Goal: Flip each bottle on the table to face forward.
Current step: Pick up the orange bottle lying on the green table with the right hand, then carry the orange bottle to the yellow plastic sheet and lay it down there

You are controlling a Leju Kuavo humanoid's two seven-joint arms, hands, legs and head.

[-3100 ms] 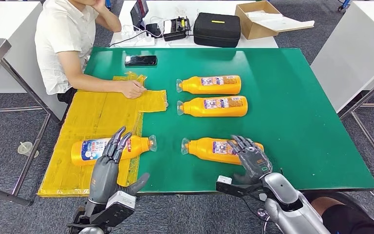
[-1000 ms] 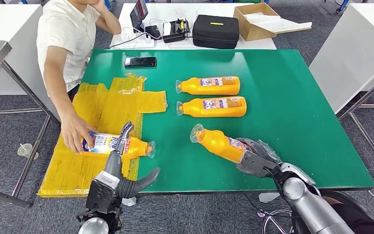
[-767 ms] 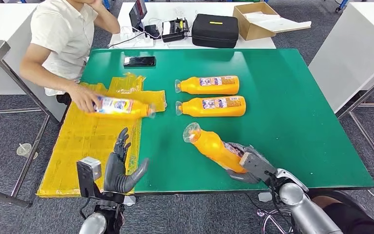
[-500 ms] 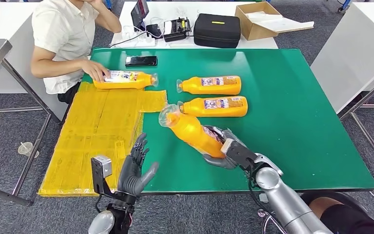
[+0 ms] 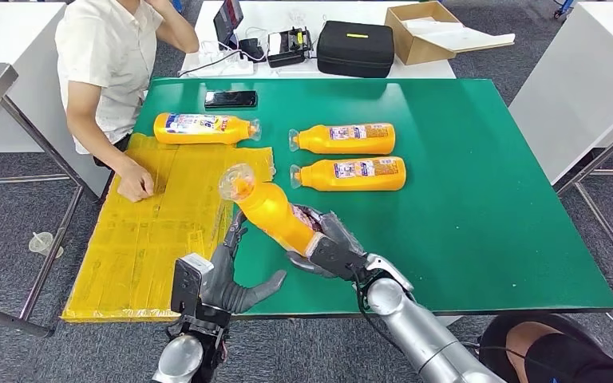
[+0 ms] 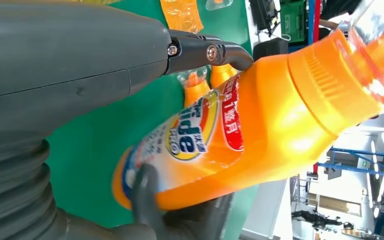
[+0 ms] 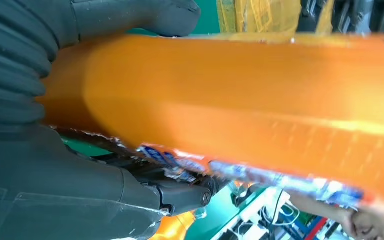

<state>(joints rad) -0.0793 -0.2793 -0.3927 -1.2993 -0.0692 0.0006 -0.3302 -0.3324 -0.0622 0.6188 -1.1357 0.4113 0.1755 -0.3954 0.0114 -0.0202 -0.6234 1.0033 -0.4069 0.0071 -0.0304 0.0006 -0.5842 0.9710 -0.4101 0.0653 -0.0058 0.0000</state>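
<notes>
Head view: my right robot hand (image 5: 325, 249) grasps bottle (image 5: 270, 209) lifted over table (image 5: 479, 199); left robot hand (image 5: 227, 275) released beneath. 3 bottles lie flat; flip unfinished, I judge.

Four orange plastic detergent bottles are showing: one lifted near (image 5: 275, 214), two lying centre (image 5: 343, 139) (image 5: 351, 173), one far left (image 5: 203, 128). One black phone (image 5: 231, 99), one black case (image 5: 356, 48), one cardboard box (image 5: 425, 30) are sitting far.

Bare green table (image 5: 487, 215) right of two lying bottles (image 5: 350, 156); person's hand (image 5: 135, 185) on yellow sheet (image 5: 152, 231) at left.
</notes>
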